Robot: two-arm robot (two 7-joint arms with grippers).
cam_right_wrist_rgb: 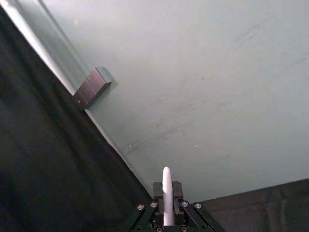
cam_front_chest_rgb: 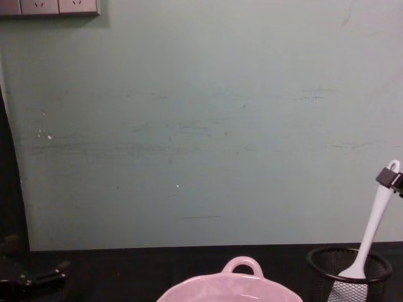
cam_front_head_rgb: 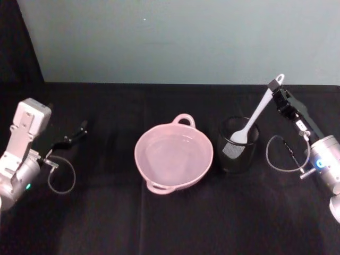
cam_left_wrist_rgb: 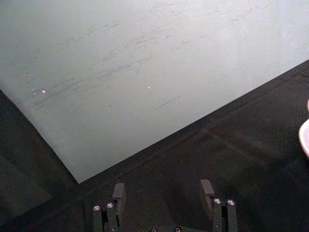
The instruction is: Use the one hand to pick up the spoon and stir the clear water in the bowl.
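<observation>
Right claw (cam_front_head_rgb: 278, 90) grips spoon (cam_front_head_rgb: 256, 115) handle; head in mesh cup (cam_front_head_rgb: 238, 144).

i log: spoon (cam_front_chest_rgb: 371, 234) head sunk in the mesh cup (cam_front_chest_rgb: 348, 272), its outline unclear; bowl (cam_front_chest_rgb: 230, 288) cut by the chest view's lower edge; right claw (cam_front_chest_rgb: 395, 180) clipped at its right edge; water too faint to judge.

no legible text, small white label on right gripper (cam_front_head_rgb: 280, 94) too blurry to read

Silver cylindrical wrists with thin looped cables carry 2 black grippers: left gripper (cam_front_head_rgb: 79, 129), right gripper (cam_front_head_rgb: 278, 91).
</observation>
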